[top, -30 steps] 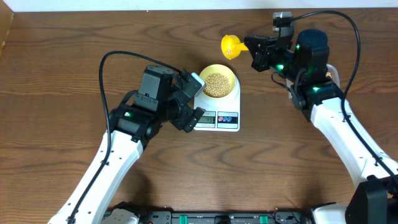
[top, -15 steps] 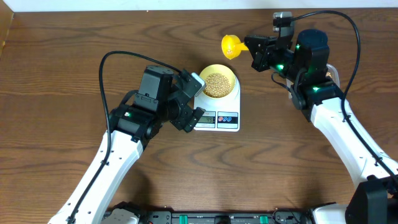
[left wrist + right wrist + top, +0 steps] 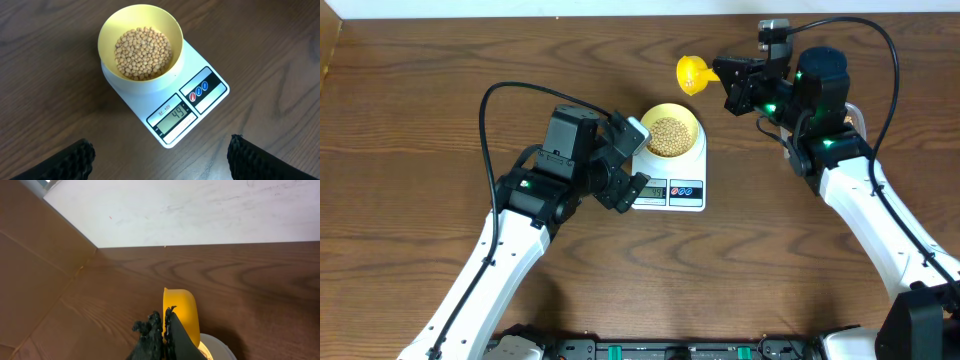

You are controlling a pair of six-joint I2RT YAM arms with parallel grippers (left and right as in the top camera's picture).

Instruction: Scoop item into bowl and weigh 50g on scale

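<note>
The pale-yellow bowl (image 3: pixel 670 130) stands on the white scale (image 3: pixel 670 188), holding many tan beans (image 3: pixel 668 134). In the left wrist view the bowl (image 3: pixel 141 45) and beans (image 3: pixel 144 53) sit on the scale (image 3: pixel 200 107), whose display (image 3: pixel 173 115) reads 49. My left gripper (image 3: pixel 160 162) is open and empty, hovering just left of the scale. My right gripper (image 3: pixel 732 78) is shut on the handle of the yellow scoop (image 3: pixel 693 74), held up behind and to the right of the bowl. The scoop (image 3: pixel 181 315) shows edge-on in the right wrist view, gripper (image 3: pixel 165 325) clamped on it.
A white rounded rim (image 3: pixel 217 347) shows below the scoop in the right wrist view. The table's far edge (image 3: pixel 640 16) meets a white wall. Cables loop over both arms.
</note>
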